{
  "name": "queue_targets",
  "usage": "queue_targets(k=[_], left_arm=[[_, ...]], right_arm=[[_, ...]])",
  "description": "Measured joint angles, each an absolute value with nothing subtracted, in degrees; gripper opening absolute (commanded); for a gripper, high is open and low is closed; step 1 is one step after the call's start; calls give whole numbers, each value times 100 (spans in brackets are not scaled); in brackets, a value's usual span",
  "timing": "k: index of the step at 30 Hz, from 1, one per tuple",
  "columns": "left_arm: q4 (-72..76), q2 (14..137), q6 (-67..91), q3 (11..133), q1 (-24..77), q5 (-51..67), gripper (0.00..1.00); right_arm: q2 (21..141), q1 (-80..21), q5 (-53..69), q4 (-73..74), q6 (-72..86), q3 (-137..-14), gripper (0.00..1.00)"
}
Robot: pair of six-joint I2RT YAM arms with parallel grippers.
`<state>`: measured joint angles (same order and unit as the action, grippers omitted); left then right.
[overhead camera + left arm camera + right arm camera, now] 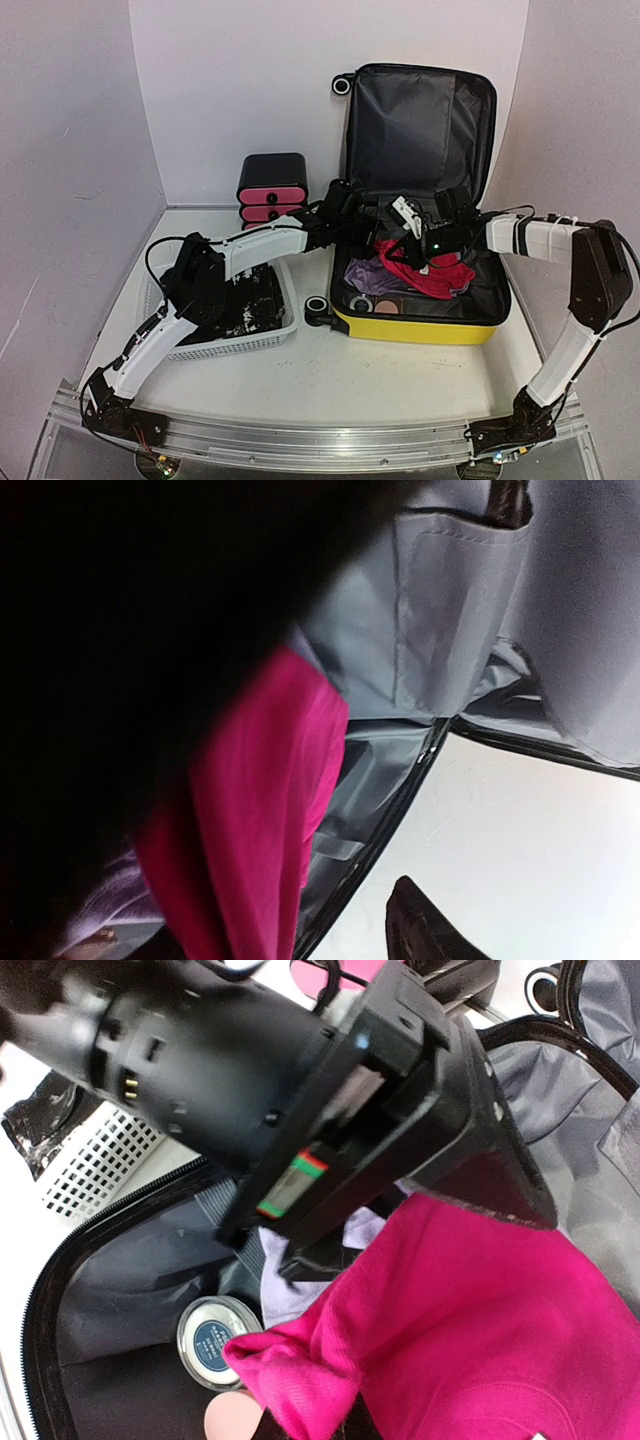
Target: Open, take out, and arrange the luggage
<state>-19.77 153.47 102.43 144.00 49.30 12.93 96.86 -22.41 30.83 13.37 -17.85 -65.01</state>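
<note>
Right gripper (418,248) clenched on pink garment (450,1320), holding it up inside the luggage (420,328). Left gripper (368,237) at the same garment, cloth between its jaws, can't tell if it's gripping. Luggage lies open right of mesh basket (250,345), lid standing upright, lavender cloth (370,272) inside.

Looks like smooth, glossy hard plastic on the yellow shell of the suitcase (420,330), with dark grey woven fabric, faintly shiny, for the lining (415,120). Reads as soft and matt on the pink cloth (470,1310) and the lilac cloth (372,272) inside. Shows white plastic mesh in the basket (250,345) and glossy black-and-pink plastic on the drawer box (272,180).
</note>
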Motion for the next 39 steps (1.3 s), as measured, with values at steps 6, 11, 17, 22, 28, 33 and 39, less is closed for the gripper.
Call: queue_targets(k=[6, 11, 17, 22, 28, 33, 39], left_arm=[[-1717, 15434, 10269, 14433, 4882, 1273, 42], [-1597, 15461, 10278, 14433, 4880, 1269, 28], [-1503, 15487, 10044, 14433, 4875, 1271, 6], [-1398, 15482, 9268, 14383, 4893, 1341, 0], [-1343, 15436, 8003, 14182, 5033, 1424, 0], [-1361, 15170, 6825, 13847, 5183, 1540, 0], [-1459, 14258, 5426, 13017, 5315, 1496, 0]], right_arm=[[9671, -2241, 3122, 1190, -1699, -6466, 0], [9653, -2241, 3133, 1133, -1673, -6429, 0], [9474, -2233, 3085, 1083, -1608, -6318, 4], [9113, -2231, 2746, 1044, -1310, -6047, 39], [8503, -2250, 2609, 1085, -482, -5739, 80], [7717, -2263, 2307, 1520, 198, -5693, 85], [6731, -2263, 1876, 2095, 569, -5697, 92]])
